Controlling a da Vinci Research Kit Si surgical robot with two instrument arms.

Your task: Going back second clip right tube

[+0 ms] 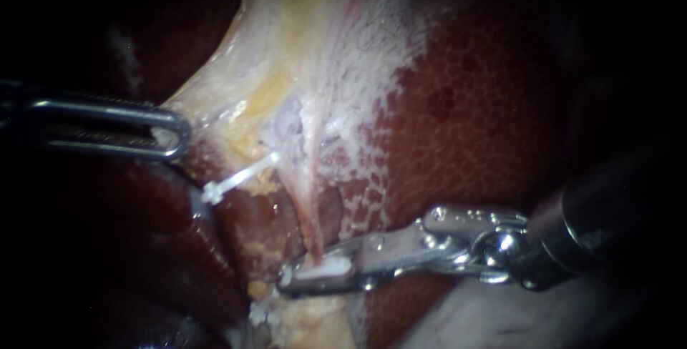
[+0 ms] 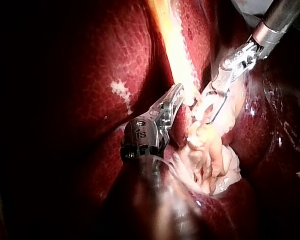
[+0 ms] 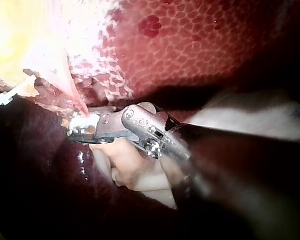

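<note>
clasping a clip point(image 1: 325, 270), right instrument point(image 1: 288, 282) meets the tube point(image 1: 305, 209); left instrument point(image 1: 175, 134) pinches pale tissue point(image 1: 236, 84).

Your right instrument point(image 3: 76, 128) has its two jaws closed around a white clip point(image 3: 86, 121), one jaw on each side of it. A thin pink tube point(image 3: 70, 92) runs down into the jaws right at that clip. Ahead of your tip and off to one side, well apart from it, a second clip point(image 3: 10, 93) sits at the edge of the yellowish tissue point(image 3: 20, 35). Beyond the jaws lies the mottled red liver point(image 3: 205, 45). Under your instrument's wrist, a pale lump point(image 3: 122, 160) touches it.
</note>
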